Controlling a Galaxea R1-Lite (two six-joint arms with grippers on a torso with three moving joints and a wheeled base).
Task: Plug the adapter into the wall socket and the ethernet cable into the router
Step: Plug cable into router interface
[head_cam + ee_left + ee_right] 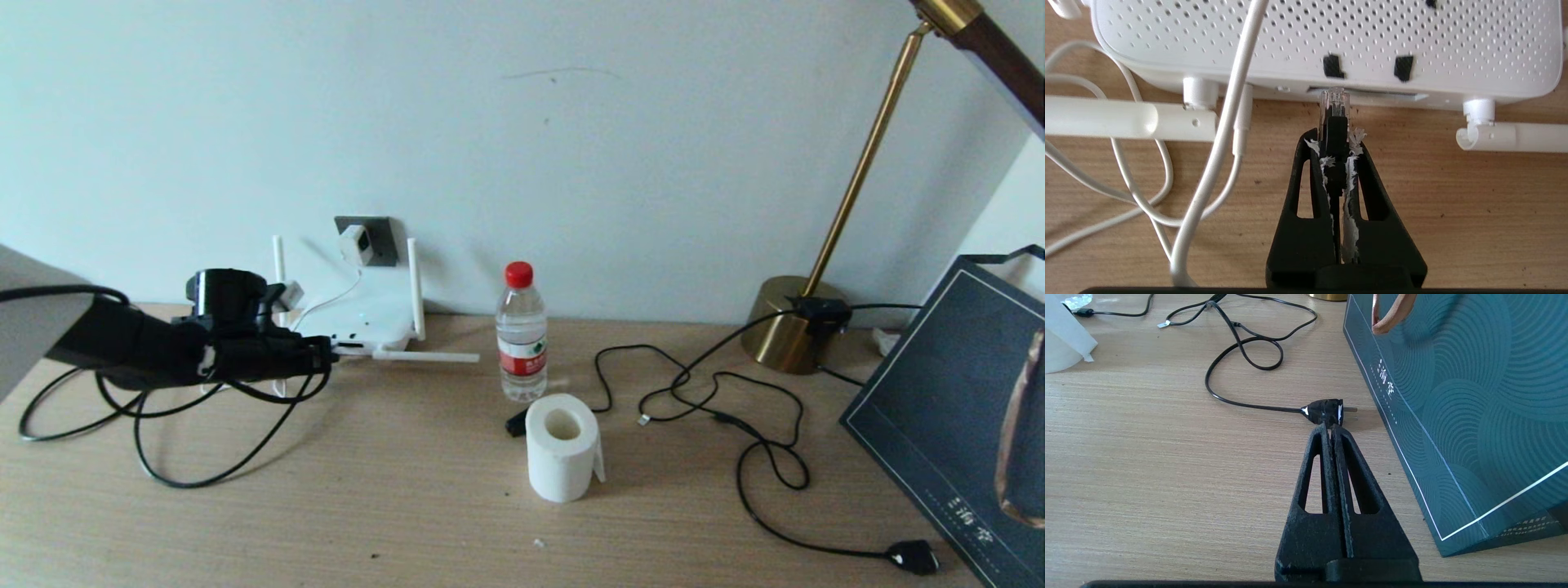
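Observation:
The white router (359,314) lies flat by the wall with its stick antennas folded out. Above it the white adapter (357,242) sits on the dark grey wall socket (382,238), its thin white cord (1220,122) running down to the router. My left gripper (1335,141) is shut on the ethernet cable's plug. The clear tip (1334,100) touches the port slot on the front edge of the router (1331,36). The black ethernet cable (204,478) loops on the table below the left arm (322,357). My right gripper (1331,426) is shut and holds nothing, low over the table.
A water bottle (522,331) and a toilet paper roll (562,447) stand mid-table. A brass lamp base (788,327) is at the back right; its black cord ends in a plug (1325,411) just beyond the right fingertips. A dark gift bag (1474,396) stands beside it.

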